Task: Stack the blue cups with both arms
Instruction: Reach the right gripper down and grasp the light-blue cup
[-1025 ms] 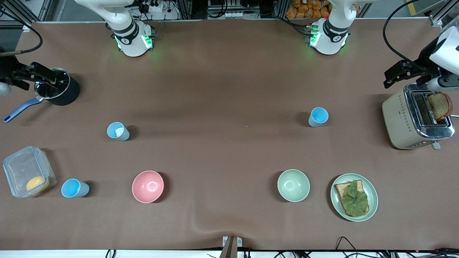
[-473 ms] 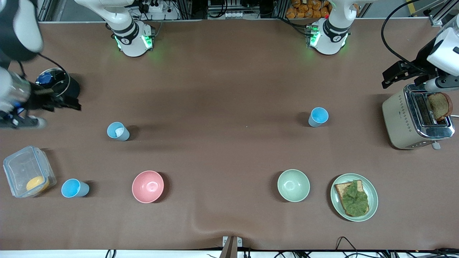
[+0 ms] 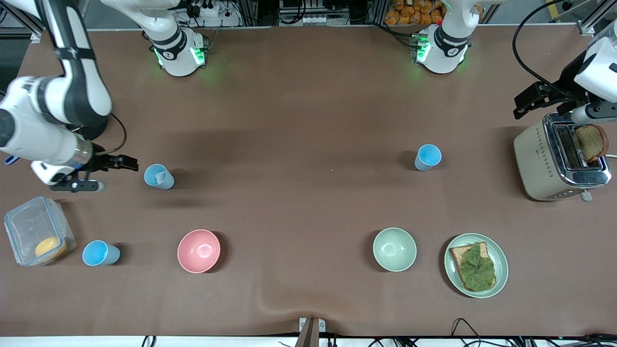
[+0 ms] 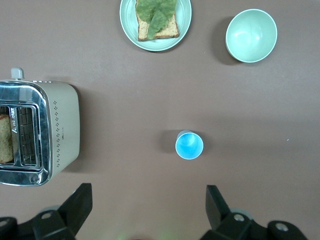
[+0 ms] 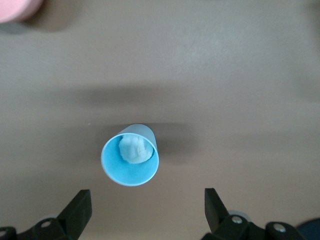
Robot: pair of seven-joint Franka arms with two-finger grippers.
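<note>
Three upright cups; right gripper [image 3: 126, 164], jaws spread, sits just beside one cup [image 3: 158, 176]; left gripper [image 4: 147, 210], spread, waits above another [image 4: 189, 145].

Toaster [image 3: 554, 164], pink bowl [image 3: 198, 250], green bowl [image 3: 394, 249], plate [image 3: 453, 274] with probably lettuce-topped toast.

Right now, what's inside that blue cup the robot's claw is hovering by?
A pale, crumpled whitish lump sits in the blue cup. What it is, and anything beneath it, can't be seen.
</note>
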